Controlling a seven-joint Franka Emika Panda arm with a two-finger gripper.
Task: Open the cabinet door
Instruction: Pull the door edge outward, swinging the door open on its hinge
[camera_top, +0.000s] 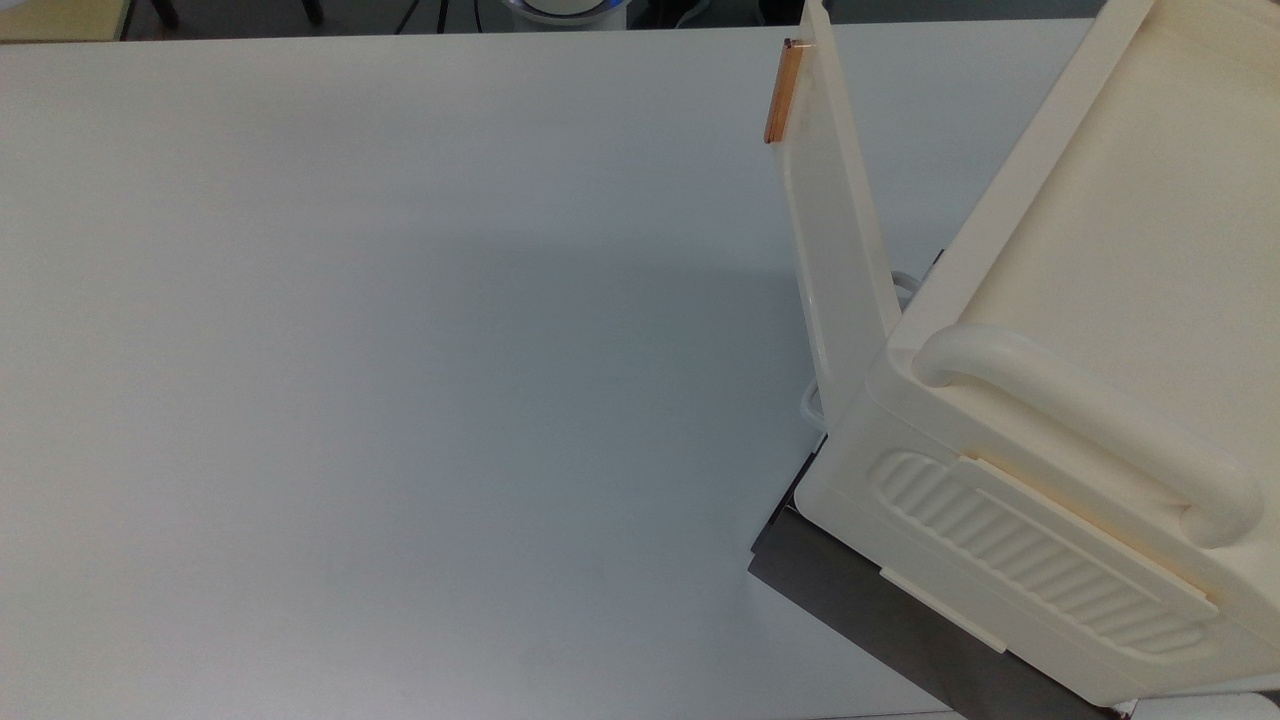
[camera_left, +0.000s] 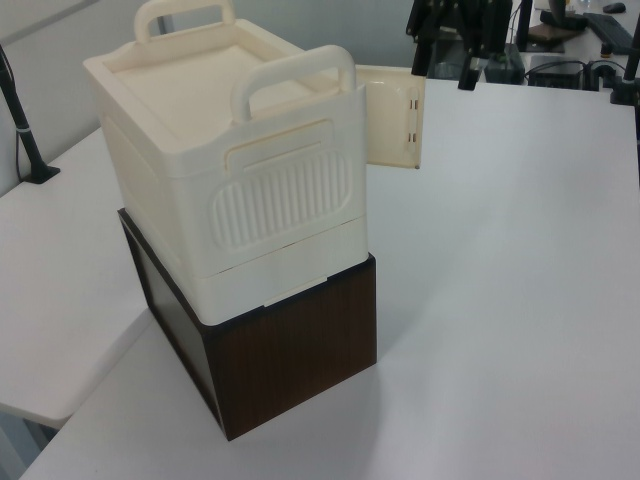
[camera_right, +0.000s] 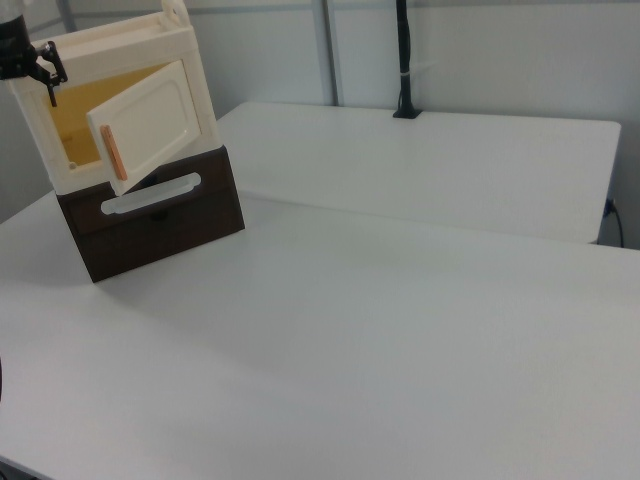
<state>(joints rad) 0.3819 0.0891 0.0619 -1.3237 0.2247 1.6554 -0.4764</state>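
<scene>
One cabinet (camera_left: 230, 170) is sitting on a dark brown wooden base (camera_left: 290, 350) on the white bench (camera_top: 400, 350). Its cabinet door (camera_right: 150, 125) is standing swung outward, with the copper bar handle (camera_top: 782, 90) at its free edge and the yellowish interior (camera_right: 85, 115) showing behind it. In the left view, the gripper (camera_left: 470, 70) is hanging just beyond the door's free edge, apart from it; its fingers are apart.

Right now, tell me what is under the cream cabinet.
The cabinet sits on a dark brown wooden box with a white front handle. The box's inside cannot be seen.
</scene>
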